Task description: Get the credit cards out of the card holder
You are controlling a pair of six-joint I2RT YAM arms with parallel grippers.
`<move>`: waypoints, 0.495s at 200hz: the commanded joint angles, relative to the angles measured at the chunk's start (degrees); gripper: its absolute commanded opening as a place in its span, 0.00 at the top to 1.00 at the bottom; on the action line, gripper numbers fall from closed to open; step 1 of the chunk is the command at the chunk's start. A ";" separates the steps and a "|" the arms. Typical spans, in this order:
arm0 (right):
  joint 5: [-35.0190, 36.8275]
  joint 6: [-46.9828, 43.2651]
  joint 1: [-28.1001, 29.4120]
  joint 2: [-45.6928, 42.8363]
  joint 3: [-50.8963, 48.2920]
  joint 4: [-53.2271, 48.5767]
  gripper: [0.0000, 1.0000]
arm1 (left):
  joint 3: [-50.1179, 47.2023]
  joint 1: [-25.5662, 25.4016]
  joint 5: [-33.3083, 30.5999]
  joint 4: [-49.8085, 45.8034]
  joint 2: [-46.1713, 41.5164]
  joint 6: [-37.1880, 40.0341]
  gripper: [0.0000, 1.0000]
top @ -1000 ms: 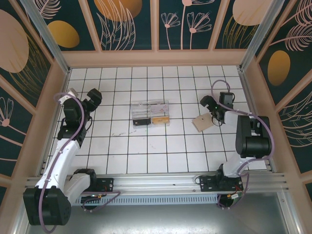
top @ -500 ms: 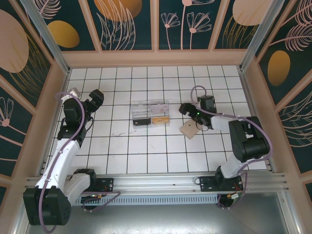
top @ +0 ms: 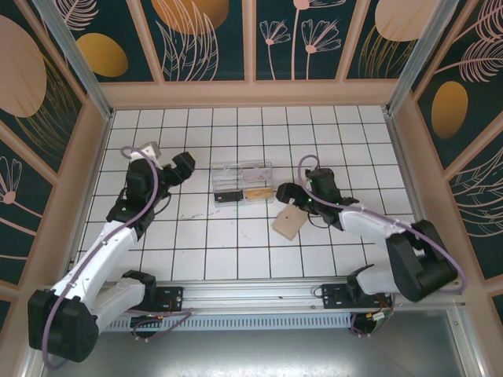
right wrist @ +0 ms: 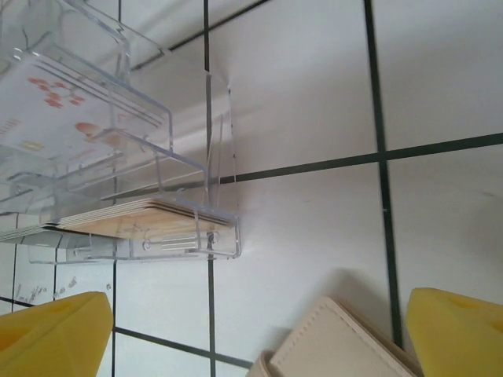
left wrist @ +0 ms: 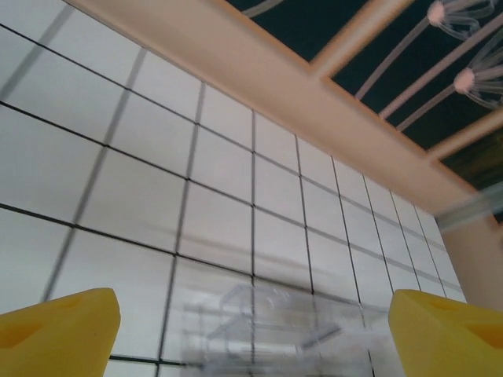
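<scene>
- Right gripper [top: 284, 194]: its yellow fingers [right wrist: 55, 330] are seen wide apart, with one corner of the tan wallet [top: 288, 222] lying low between them. Nothing is clamped. Whether the wallet touches the far finger cannot be told.
- Left gripper [top: 182, 165]: the jaws are held apart on nothing. It is pointed at the left end of the clear box [top: 243, 182] and kept well short of it.
- The wallet is found just beside the box's near right corner, on the tiled table [top: 236, 236]. It appears folded shut, and whether it lies fully flat cannot be judged.
- Pale cards [right wrist: 49, 98] with pink marks are seen through the box wall in an upper compartment, above thin tan slabs [right wrist: 149, 212]. Whether any cards remain inside the wallet is hidden.
- Risks, as judged from this layout:
  - The wallet could be shoved rather than gripped, since it is thin and the tiles look smooth. A finger landing on its edge would send it sliding or spinning.
  - The light box could be knocked or dragged if the wallet is pressed against it.
  - The wallet could be pinched closed, so that any cards are trapped rather than freed.
  - Both arms could be brought together at the box, and a clash is possible there.
</scene>
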 commanded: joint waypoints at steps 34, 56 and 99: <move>1.20 4.98 -2.04 -9.46 -9.27 -7.17 0.22 | 3.64 -17.75 -9.48 0.82 6.31 1.04 0.12; -0.33 6.65 -2.11 -11.34 -13.81 -3.39 0.23 | 3.79 -21.92 -11.20 1.55 8.50 1.23 0.11; -7.20 6.00 -0.59 -5.41 -13.35 5.43 0.34 | 4.03 -26.00 -12.94 1.76 11.49 0.67 0.08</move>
